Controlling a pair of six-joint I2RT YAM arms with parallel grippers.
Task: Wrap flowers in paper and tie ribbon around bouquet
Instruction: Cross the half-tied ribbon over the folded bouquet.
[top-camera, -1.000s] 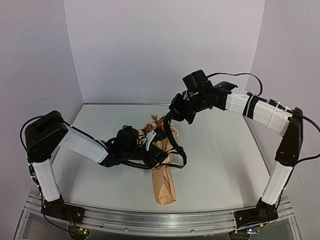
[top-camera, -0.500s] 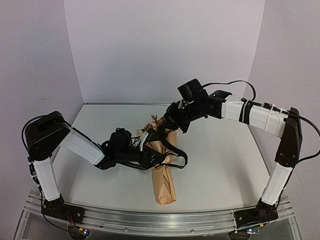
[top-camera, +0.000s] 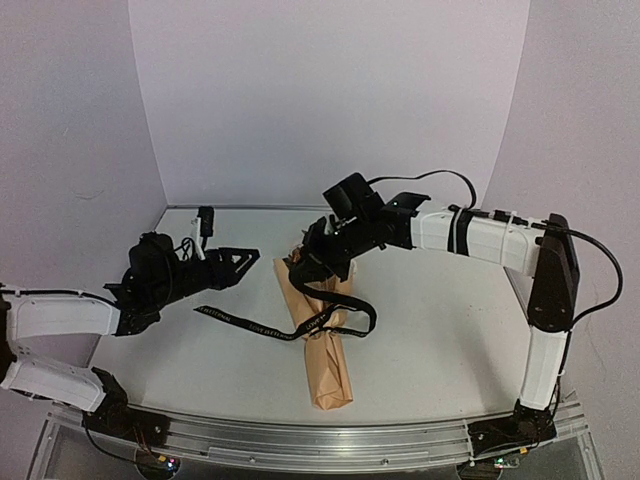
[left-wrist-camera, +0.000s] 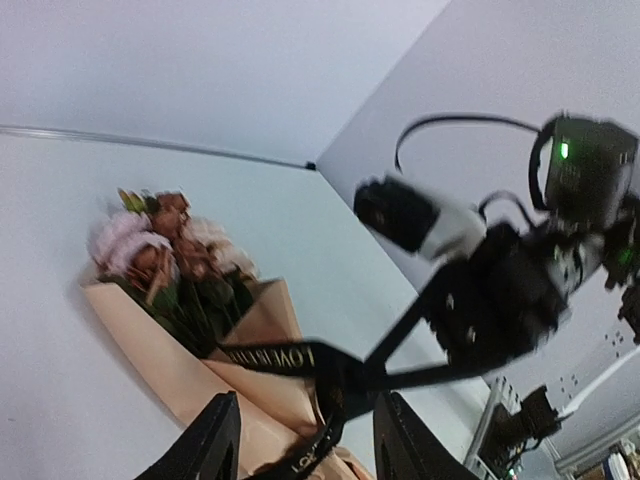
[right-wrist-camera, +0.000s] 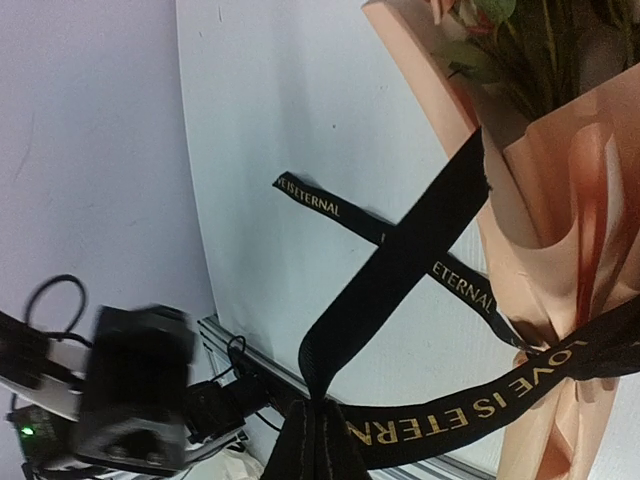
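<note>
Ribbon (top-camera: 262, 327) loops the middle of the bouquet (top-camera: 328, 365), which lies on the table (top-camera: 430, 330) with its wide end toward the far wall. The loose tail trails left (crosswise to the cone) near the left gripper (top-camera: 250, 256), parted and empty. The right gripper (right-wrist-camera: 312, 445) pinches the other end over the wide end.

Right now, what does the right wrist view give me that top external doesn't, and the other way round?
Only right wrist: the ribbon pinched in the right tool, with its gold lettering readable. Only top external: the left tool open and apart from the ribbon, and the bouquet at full length, down to its narrow end. Both: the ribbon looped around the bouquet, one tail lying loose on the table.
</note>
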